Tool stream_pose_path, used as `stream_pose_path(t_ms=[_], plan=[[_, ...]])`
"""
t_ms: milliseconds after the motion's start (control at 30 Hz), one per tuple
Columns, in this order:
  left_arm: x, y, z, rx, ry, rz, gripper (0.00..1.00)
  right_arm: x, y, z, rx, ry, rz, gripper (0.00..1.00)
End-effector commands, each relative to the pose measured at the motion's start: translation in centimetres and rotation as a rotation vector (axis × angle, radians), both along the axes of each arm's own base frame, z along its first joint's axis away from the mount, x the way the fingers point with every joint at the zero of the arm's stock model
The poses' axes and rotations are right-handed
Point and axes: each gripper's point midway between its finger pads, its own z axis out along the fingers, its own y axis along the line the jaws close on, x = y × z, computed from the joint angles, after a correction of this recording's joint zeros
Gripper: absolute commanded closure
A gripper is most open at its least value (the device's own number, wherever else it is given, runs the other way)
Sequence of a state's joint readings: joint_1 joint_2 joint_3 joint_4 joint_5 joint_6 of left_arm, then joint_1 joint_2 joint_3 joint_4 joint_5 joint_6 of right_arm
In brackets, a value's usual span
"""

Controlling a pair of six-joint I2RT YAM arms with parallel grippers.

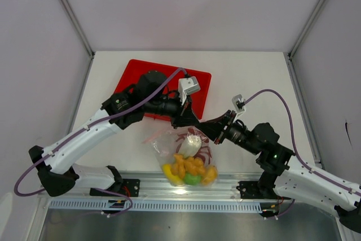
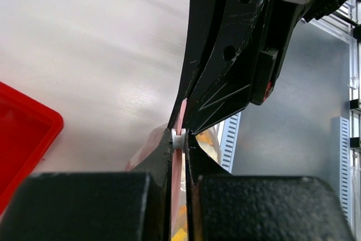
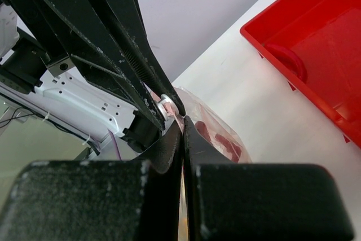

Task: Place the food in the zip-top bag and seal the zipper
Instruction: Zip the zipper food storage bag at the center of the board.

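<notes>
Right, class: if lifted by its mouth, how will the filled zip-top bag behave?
Probably floppy: the zip-top bag is thin, crinkled clear film. Likely bottom-heavy, since the food bunches at one end. Its zipper, straight where pinched, seems stiffer.

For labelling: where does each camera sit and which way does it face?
Top external: above, behind the bases, looking down; both arms meet at the zip-top bag.
Left wrist: on the left arm, along the left end effector, shut on the zipper.
Right wrist: on the right arm, along the right end effector, toward the red tray.
Shared: each wrist view shows the other end effector.
</notes>
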State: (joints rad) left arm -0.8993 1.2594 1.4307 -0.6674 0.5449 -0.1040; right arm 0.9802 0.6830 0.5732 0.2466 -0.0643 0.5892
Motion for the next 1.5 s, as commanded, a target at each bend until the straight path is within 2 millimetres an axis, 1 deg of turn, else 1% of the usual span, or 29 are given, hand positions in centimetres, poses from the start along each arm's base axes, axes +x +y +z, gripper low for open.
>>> stream_pose_path(t_ms=[0,100,167,267,367,433,467,533,567,633,667,700,767,800,833,867,900,933,967,1000,1100,1167,1267,1333,1367,1400,1467], plan=[[-1.0,2.5,-2.2,0.106,0.031,0.035,0.99,0.8,-1.4,5.0,0.156,-0.075,-0.076,1.00],[-1.3,2.5,-1.6,0.089,0.024,0.020,0.99,0.8,-1.2,4.7,0.134,-0.081,-0.074,1.00],[-1.4,2.6,-1.5,0.090,0.023,0.016,0.99,0.7,-1.3,4.8,0.133,-0.086,-0.076,1.00],[-1.5,3.1,-2.4,0.107,0.029,0.023,0.99,0.5,-1.5,5.2,0.134,-0.092,-0.076,1.00],[-1.6,3.3,-3.1,0.119,0.034,0.028,0.99,0.6,-1.5,5.1,0.130,-0.091,-0.076,1.00],[-1.8,3.3,-3.1,0.113,0.035,0.018,0.99,0.7,-1.4,4.9,0.123,-0.090,-0.078,1.00],[-2.0,3.3,-2.9,0.104,0.035,0.011,0.99,-0.3,-0.8,4.7,0.106,-0.111,-0.017,1.00],[-2.1,3.3,-2.4,0.087,0.014,0.000,0.99,-0.3,-0.2,4.5,0.062,-0.114,0.012,1.00],[-2.3,3.4,-1.9,0.076,0.003,-0.007,0.99,-1.0,0.3,3.9,0.026,-0.111,0.064,1.00],[-2.4,3.5,-1.1,0.058,-0.019,-0.017,0.99,-0.8,0.8,3.7,-0.025,-0.123,0.092,1.00],[-2.3,3.4,-0.9,0.054,-0.022,-0.020,0.99,-1.6,1.2,2.7,-0.068,-0.110,0.148,1.00],[-2.3,3.4,0.0,0.039,-0.035,-0.023,1.00,-1.5,1.4,2.3,-0.103,-0.119,0.159,0.98],[-2.2,3.2,0.8,0.034,-0.042,-0.028,0.99,-1.5,1.5,2.1,-0.166,-0.113,0.182,0.91],[-2.3,3.2,0.9,0.033,-0.040,-0.034,0.99,-1.9,1.6,2.1,-0.188,-0.140,0.209,0.81],[-2.3,3.1,0.9,0.034,-0.040,-0.038,0.99,-2.0,1.6,2.4,-0.208,-0.142,0.224,0.75],[-2.3,3.1,1.1,0.031,-0.041,-0.039,0.99,-2.2,1.5,1.7,-0.251,-0.126,0.240,0.71],[-2.2,2.9,1.5,0.024,-0.047,-0.042,1.00,-2.4,1.4,1.9,-0.268,-0.133,0.252,0.64],[-2.3,2.9,1.6,0.024,-0.046,-0.049,0.99,-2.7,1.5,2.6,-0.282,-0.171,0.278,0.62],[-2.3,2.9,1.7,0.019,-0.048,-0.051,0.99,-2.9,1.3,1.9,-0.325,-0.156,0.294,0.61],[-2.3,2.8,1.7,0.020,-0.046,-0.056,0.99,-3.0,1.2,2.0,-0.339,-0.164,0.307,0.59],[-2.4,2.8,1.6,0.026,-0.039,-0.063,1.00,-3.6,1.1,1.9,-0.401,-0.176,0.372,0.59],[-2.5,2.8,1.4,0.032,-0.038,-0.066,0.99,-3.5,1.0,1.7,-0.448,-0.178,0.386,0.59],[-2.6,2.8,1.2,0.039,-0.029,-0.072,0.99,-3.8,0.7,1.6,-0.488,-0.205,0.412,0.61],[-2.7,2.8,1.1,0.041,-0.026,-0.076,1.00,-3.9,0.7,2.1,-0.495,-0.229,0.428,0.61],[-2.7,2.8,1.0,0.044,-0.020,-0.081,0.99,-4.3,0.6,1.9,-0.505,-0.231,0.450,0.62],[-2.8,2.7,1.1,0.042,-0.019,-0.087,0.99,-4.2,0.7,2.4,-0.510,-0.258,0.462,0.64],[-2.9,2.6,0.7,0.049,-0.007,-0.093,0.99,-4.3,0.7,2.1,-0.536,-0.257,0.482,0.65]])
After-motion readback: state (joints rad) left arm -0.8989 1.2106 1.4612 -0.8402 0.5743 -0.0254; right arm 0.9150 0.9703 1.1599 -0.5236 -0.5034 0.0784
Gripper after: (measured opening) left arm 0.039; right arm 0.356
